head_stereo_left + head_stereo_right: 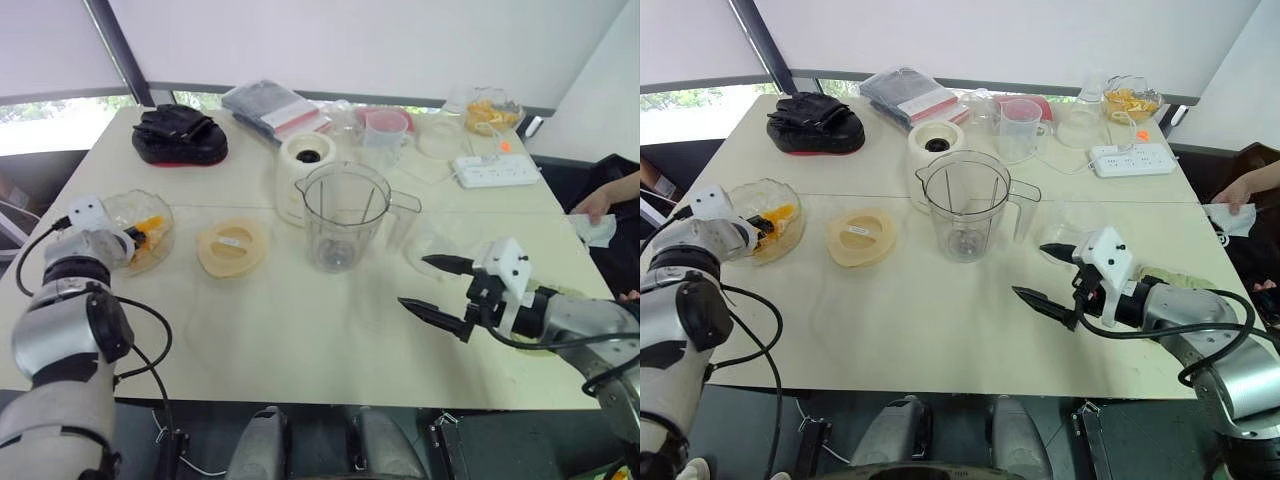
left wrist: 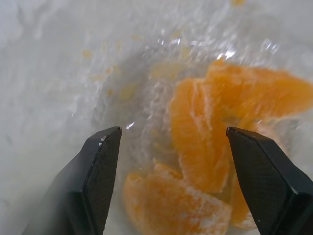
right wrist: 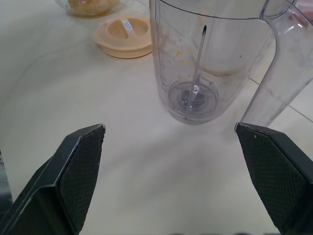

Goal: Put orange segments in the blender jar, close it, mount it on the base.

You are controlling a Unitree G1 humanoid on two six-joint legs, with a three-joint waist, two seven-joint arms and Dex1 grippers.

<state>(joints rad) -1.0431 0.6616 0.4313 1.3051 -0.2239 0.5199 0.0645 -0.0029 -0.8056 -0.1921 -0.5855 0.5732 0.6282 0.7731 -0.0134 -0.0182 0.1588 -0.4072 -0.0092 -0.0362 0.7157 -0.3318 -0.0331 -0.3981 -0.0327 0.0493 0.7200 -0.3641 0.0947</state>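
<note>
Hovering my part-open left gripper point(image 2: 171, 181) over soft, slippery segments point(image 2: 195, 142) at nine o'clock from the jar point(image 1: 345, 215); pinch mid-wedge, gently; right gripper point(image 1: 432, 285) gapes, empty.

A makeshift test room rather than a home kitchen: a plain cream counter point(image 1: 300, 330) pushed against a window with drawn white roller blinds point(image 1: 380, 40). A white power strip point(image 1: 495, 170) lies among a blender base point(image 1: 305, 160), clear jar point(image 1: 345, 215), plastic cups, packets and a black bag point(image 1: 180, 135); cables trail below.
</note>
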